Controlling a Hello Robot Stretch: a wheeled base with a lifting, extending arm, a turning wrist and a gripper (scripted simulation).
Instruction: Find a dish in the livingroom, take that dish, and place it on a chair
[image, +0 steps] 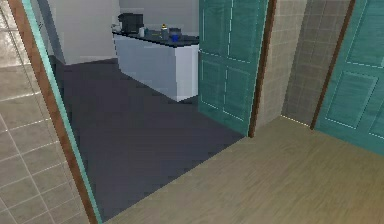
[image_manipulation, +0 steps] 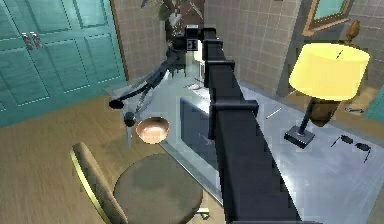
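Arm side view: a copper dish (image_manipulation: 153, 129) sits near my gripper (image_manipulation: 132, 92); I cannot tell if it holds anything.

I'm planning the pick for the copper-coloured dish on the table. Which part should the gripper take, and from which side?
Probably the rim of the copper-coloured dish, coming from above. It looks round and shallow and lies open side up on the table, so its low wall gives little to grip from the side, while the rim stands free all round.
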